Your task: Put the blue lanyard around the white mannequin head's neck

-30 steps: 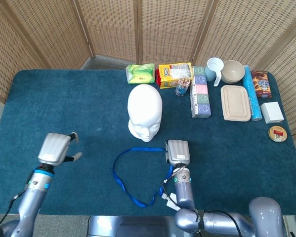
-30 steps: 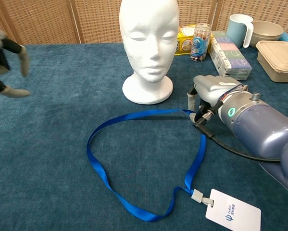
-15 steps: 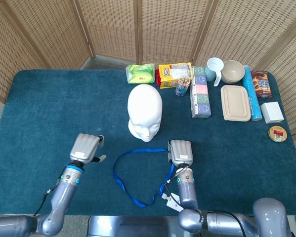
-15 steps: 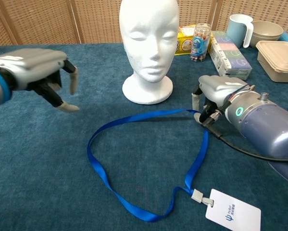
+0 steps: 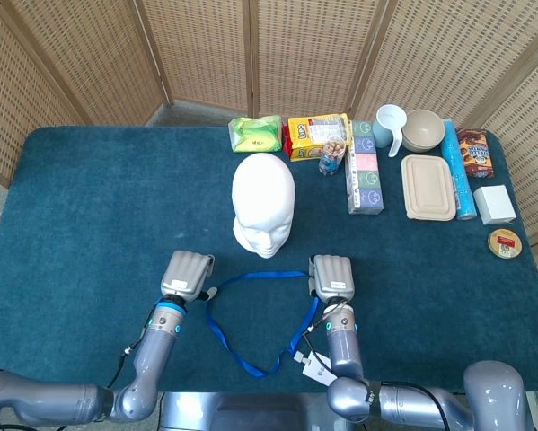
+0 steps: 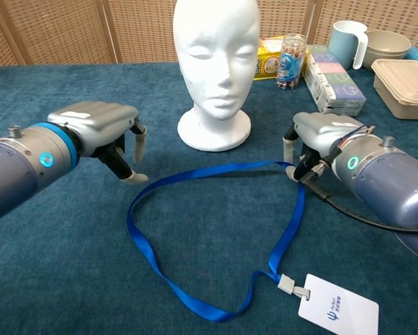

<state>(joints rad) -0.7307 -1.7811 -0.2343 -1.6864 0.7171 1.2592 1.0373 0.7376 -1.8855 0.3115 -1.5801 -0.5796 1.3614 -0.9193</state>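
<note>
Chest view: right hand [image 6: 319, 139] pinches the blue lanyard [image 6: 215, 237] at the loop's far right corner, strap running out from under its fingertips. Left hand [image 6: 107, 136] holds nothing, fingers part curled and apart, hovering just beside the loop's far left bend; can't tell if a fingertip touches the strap. The lanyard lies on the table [image 6: 69, 279], except for its far stretch lifted at the right hand, as one open loop, spread between the two hands and trailing toward the robot, away from both palms. Its long axis runs roughly from the right hand's pinch diagonally down to the near-left tip. The badge card [image 6: 338, 305] lies on the near side of the right hand, clipped to the strap.

Key relation: the white mannequin head [image 6: 217, 66] stands upright beyond both hands, about midway between them, just past the loop's far edge. The left hand is likely the one to grab next, since its side of the loop is unheld.

Counts: one lanyard, one mannequin head, one badge, two hands. Head view agrees: left hand [image 5: 187, 275], right hand [image 5: 331, 277], the loop between them.
</note>
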